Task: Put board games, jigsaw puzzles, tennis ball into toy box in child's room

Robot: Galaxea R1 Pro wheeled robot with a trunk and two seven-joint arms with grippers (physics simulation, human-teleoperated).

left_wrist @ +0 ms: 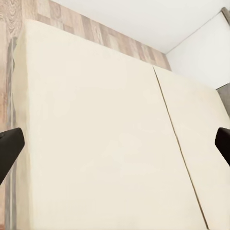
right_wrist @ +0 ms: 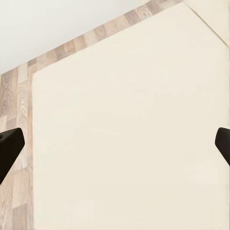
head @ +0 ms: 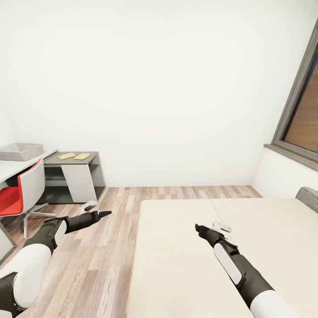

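Both grippers are empty, with fingers wide apart, beside and over the bare bed.

In each wrist view two dark fingertips (left_wrist: pixel 9 143) (right_wrist: pixel 9 146) stand at opposite edges with only beige mattress between them, so the left gripper (head: pixel 105 213) and the right gripper (head: pixel 198 228) are spread and hold nothing. The left arm reaches forward over the wood floor (head: pixel 101 260), just beside the bed's (head: pixel 176 265) near edge; the right arm stretches over the mattress. Far at the left, one grey toy box (head: pixel 21 151) sits on the table (head: pixel 9 170), and two jigsaw puzzles (head: pixel 66 156) (head: pixel 82 156) lie side by side on the lower dark cabinet top (head: pixel 88 160). One red chair (head: pixel 22 194) stands before the table. Open floor runs between bed and cabinet.
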